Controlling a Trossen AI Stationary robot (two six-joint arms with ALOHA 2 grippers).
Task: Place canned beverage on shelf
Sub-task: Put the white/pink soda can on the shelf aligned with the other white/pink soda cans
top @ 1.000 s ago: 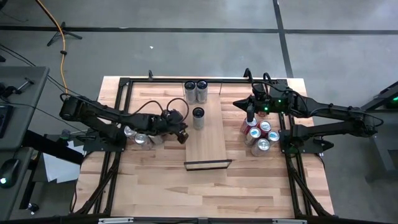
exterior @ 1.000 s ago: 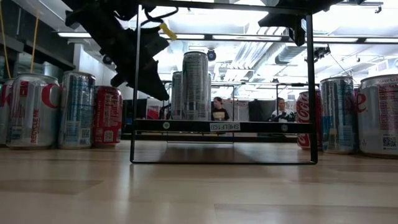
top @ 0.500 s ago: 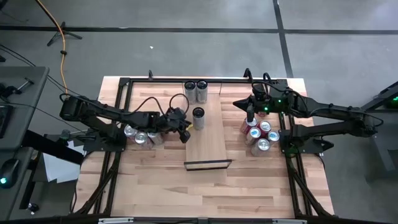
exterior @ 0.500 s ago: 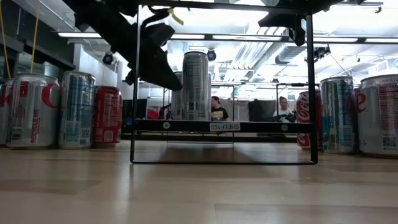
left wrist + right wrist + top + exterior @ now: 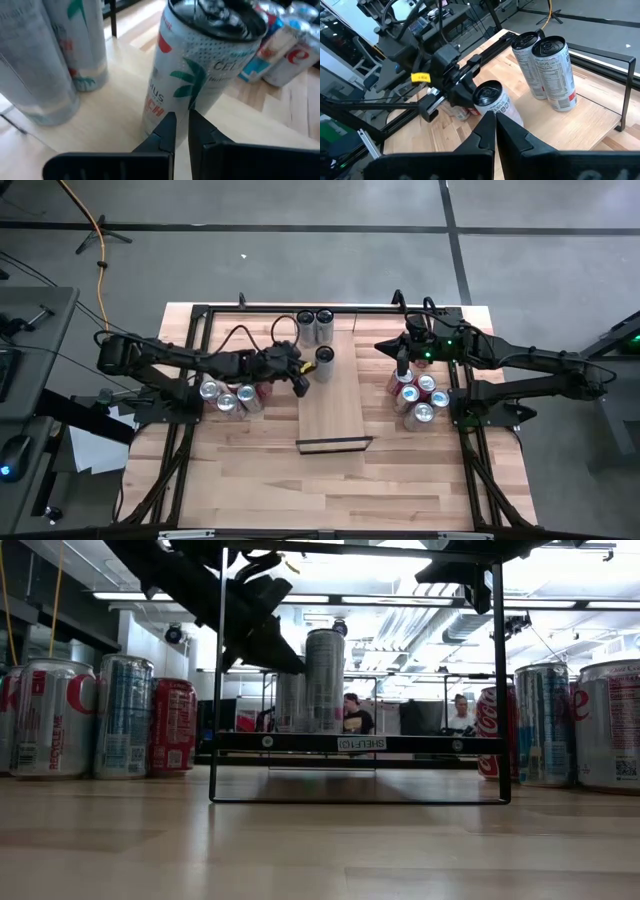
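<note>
— What is changing since a moment ago?

— The left gripper (image 5: 301, 387) is swinging in toward the lone tall can (image 5: 324, 364) on the shelf (image 5: 333, 415); a second ago it was hanging farther from that can, toward the shelf's black lip (image 5: 334, 443). The can itself is now sitting a little nearer the pair of tall cans (image 5: 315, 325) at the shelf's far end.

— And the fingers?

— They are pressing together, holding nothing, with their tips touching or almost touching the lone can's side fairly high up. That can is standing upright on the pale board.

— Moving outward from the can?

— The pair of tall cans is standing side by side, well apart from the black lip. Off the board on the left arm's side, a cluster of soda cans (image 5: 228, 397) is resting on the tabletop (image 5: 330, 490).

— The other arm?

— The right gripper (image 5: 402, 366) is hovering beyond the shelf's opposite long edge, above another group of soda cans (image 5: 418, 398), fingers closed and empty.

— Anything behind?

— Two people (image 5: 352, 713) are sitting in the room beyond the table.
</note>
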